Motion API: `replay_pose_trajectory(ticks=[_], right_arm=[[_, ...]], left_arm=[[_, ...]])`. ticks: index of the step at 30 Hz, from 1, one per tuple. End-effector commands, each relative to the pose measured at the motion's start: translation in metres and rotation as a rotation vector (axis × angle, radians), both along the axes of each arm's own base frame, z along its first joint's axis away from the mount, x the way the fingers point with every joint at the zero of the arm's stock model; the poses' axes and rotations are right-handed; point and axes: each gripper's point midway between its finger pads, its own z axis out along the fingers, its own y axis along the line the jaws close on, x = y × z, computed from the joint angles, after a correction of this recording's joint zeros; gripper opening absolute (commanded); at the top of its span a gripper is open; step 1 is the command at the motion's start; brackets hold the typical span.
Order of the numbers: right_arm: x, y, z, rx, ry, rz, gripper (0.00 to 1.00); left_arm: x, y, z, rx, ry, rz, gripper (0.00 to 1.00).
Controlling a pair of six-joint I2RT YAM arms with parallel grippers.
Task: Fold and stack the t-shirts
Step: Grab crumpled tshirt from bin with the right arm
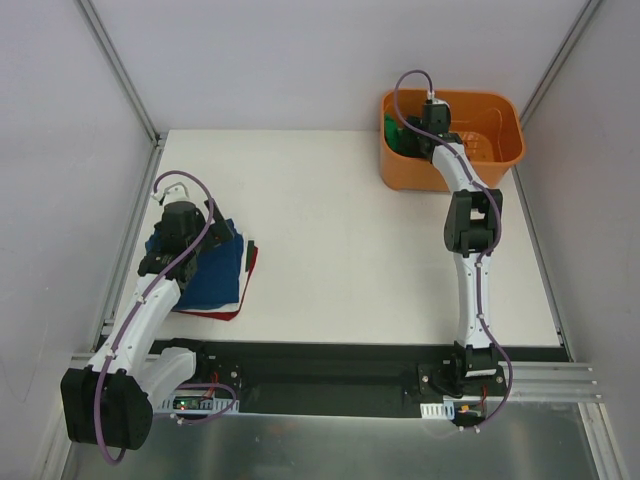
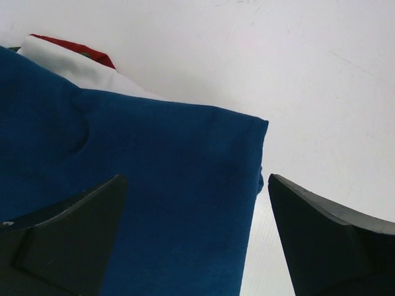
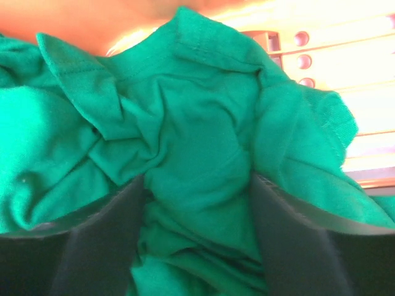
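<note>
Tee (image 3: 197, 123), green, crumpled in the orange basket (image 1: 500, 145) at the far right corner of the table (image 1: 340, 240): soft, light, limp cloth that will likely sag and trail, so best pinched at a raised ridge or a hem. Right claw (image 3: 196, 179) spread, straddling a bunched fold of it. Left claw (image 2: 197, 179) spread wide above the folded navy tee (image 2: 166, 154) on the pile at the left.

You have an orange basket (image 1: 507, 150) sitting at the far right corner of the white desk (image 1: 340, 250). Pale walls (image 1: 300, 60) enclose the desk, and a metal rail (image 1: 550, 380) runs along its near edge.
</note>
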Motion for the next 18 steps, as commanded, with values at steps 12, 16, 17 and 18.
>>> replay_pose_trajectory(ticks=[12, 16, 17, 18], right_arm=[[0.008, -0.001, 0.195, 0.090, -0.384, 0.014, 0.01], [-0.011, -0.006, 0.270, 0.084, -0.537, 0.008, 0.01], [-0.014, -0.008, 0.287, 0.085, -0.578, 0.009, 0.01], [-0.026, -0.009, 0.315, 0.088, -0.629, 0.008, 0.01]], left_arm=[[0.002, 0.013, 0.023, 0.029, -0.057, 0.064, 0.99], [0.002, 0.012, 0.025, 0.020, -0.065, 0.060, 0.99], [0.002, 0.012, 0.026, 0.020, -0.066, 0.060, 0.99], [0.002, 0.011, 0.026, 0.018, -0.068, 0.060, 0.99]])
